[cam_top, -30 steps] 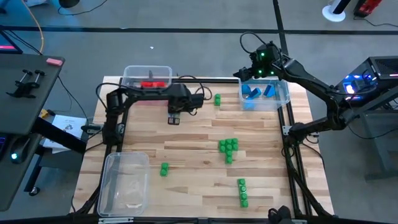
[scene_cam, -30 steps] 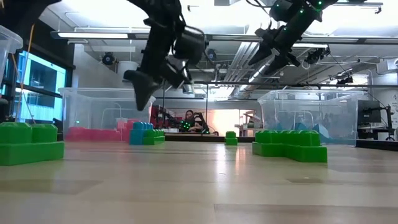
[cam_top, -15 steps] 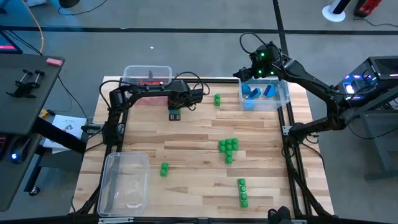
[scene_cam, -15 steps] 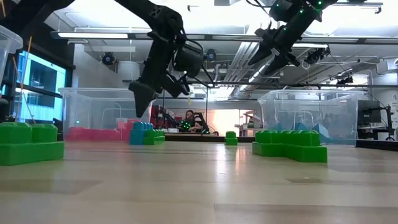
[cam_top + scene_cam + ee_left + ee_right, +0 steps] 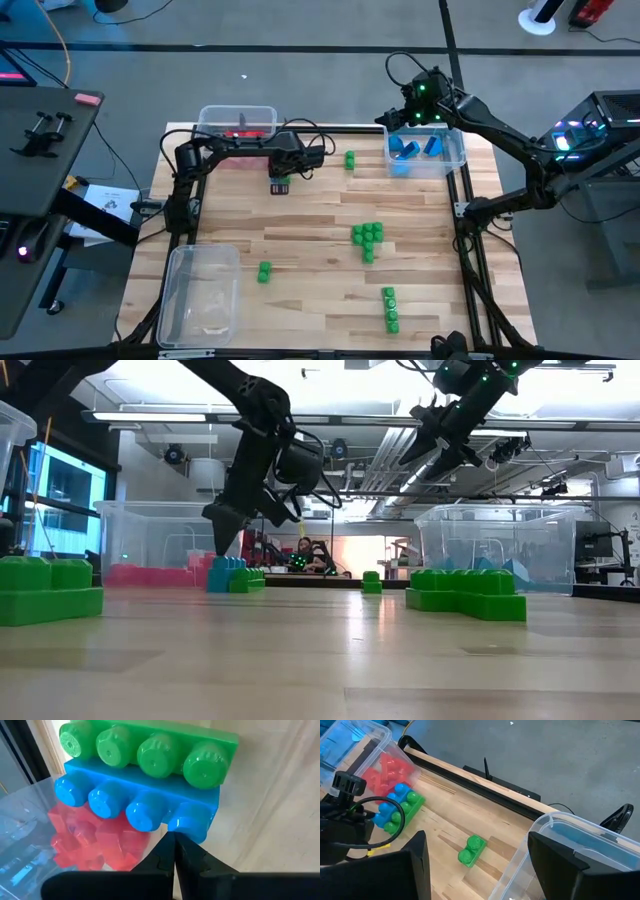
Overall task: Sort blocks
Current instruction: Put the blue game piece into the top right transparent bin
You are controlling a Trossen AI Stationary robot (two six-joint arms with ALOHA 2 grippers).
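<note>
I see 2 bins (image 5: 237,124) (image 5: 426,152) along the table's (image 5: 310,250) far edge, a third bin (image 5: 200,295) at its near left corner. My left pincer (image 5: 281,186) sits over a joined block pair (image 5: 145,780) beside the far left bin; my right pincer (image 5: 418,115) hangs above the far right one.

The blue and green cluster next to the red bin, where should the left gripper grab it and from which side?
Grip the blue-green cluster across its two long flat sides, coming straight down from above. It lies flat on the table with studs up, a blue row joined to a green row, so the long walls give parallel faces. The left gripper, shut now, must open first. The red bin crowds the blue long side.
</note>
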